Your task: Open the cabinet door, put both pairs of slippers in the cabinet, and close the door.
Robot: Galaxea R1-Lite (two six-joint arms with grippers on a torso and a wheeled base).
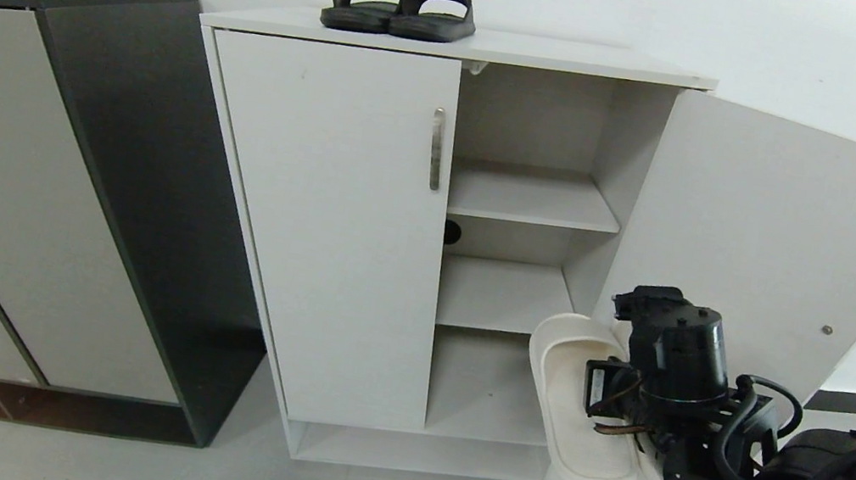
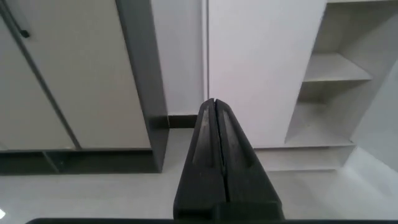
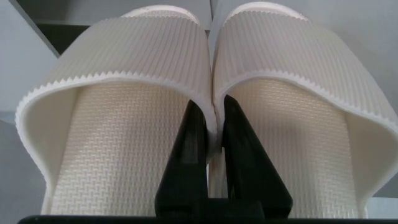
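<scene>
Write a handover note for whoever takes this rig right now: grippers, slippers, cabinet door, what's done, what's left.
Right gripper: shut on the white slippers, pinching their inner edges together, low in front of the white cabinet.
Left gripper: shut, holding nothing.
Black slippers: on top of that cabinet.
Done: right door is open.
Left: shelve the white pair, fetch and shelve the black pair, then close the door.

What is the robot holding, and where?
The right tool pinches both white slippers together by their touching inner edges. The left tool is empty.
</scene>
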